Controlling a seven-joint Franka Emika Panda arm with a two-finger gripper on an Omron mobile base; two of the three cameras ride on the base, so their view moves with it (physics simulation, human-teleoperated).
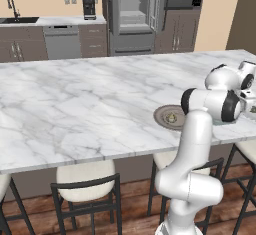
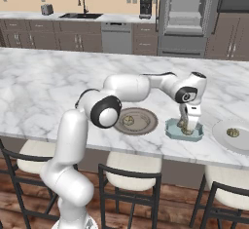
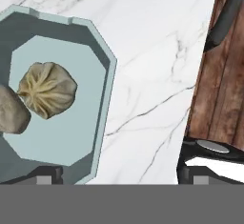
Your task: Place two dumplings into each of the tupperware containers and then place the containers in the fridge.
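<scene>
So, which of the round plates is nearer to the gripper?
The pale plate at the counter's right end, holding one dumpling. The darker plate lies farther from the gripper, on the container's other side.

the white arm [image 2: 121, 89] reaches forward and right, elbow bent, wrist pointing down; the gripper [image 2: 188, 127] hangs with jaws spread wide.

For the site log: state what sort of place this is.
A home kitchen, rendered: an open fridge and a sink along the back wall, and a marble island counter with stools tucked under it.
</scene>
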